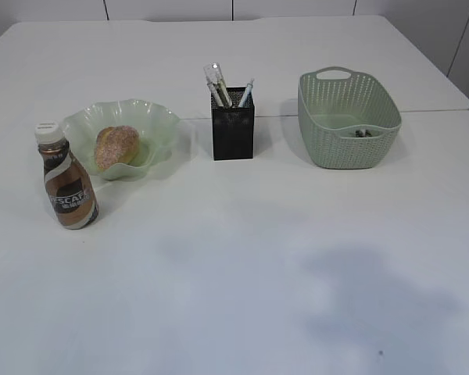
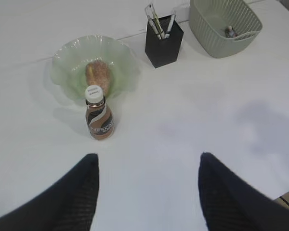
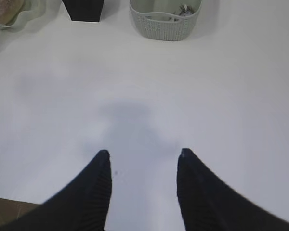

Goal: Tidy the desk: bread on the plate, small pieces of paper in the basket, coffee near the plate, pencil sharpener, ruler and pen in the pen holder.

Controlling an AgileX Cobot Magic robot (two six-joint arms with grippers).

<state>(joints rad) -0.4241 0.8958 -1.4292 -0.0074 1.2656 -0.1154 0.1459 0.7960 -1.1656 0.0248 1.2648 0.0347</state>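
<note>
The bread (image 1: 115,146) lies on the green glass plate (image 1: 162,119). The coffee bottle (image 1: 68,186) stands upright just in front of the plate's left side. A clear ruler (image 1: 214,81) and a pen (image 1: 246,93) stick out of the black pen holder (image 1: 233,139). The pencil sharpener is hidden. Small pieces of paper (image 1: 364,133) rest inside the green basket (image 1: 345,150). My left gripper (image 2: 149,156) hovers open and empty above the table, short of the coffee bottle (image 2: 99,118). My right gripper (image 3: 144,152) is open and empty, well short of the basket (image 3: 164,28).
The white table (image 1: 242,266) has a seam running behind the objects, and a second tabletop lies beyond it. No arm appears in the exterior view. Only soft shadows fall on the near half of the table.
</note>
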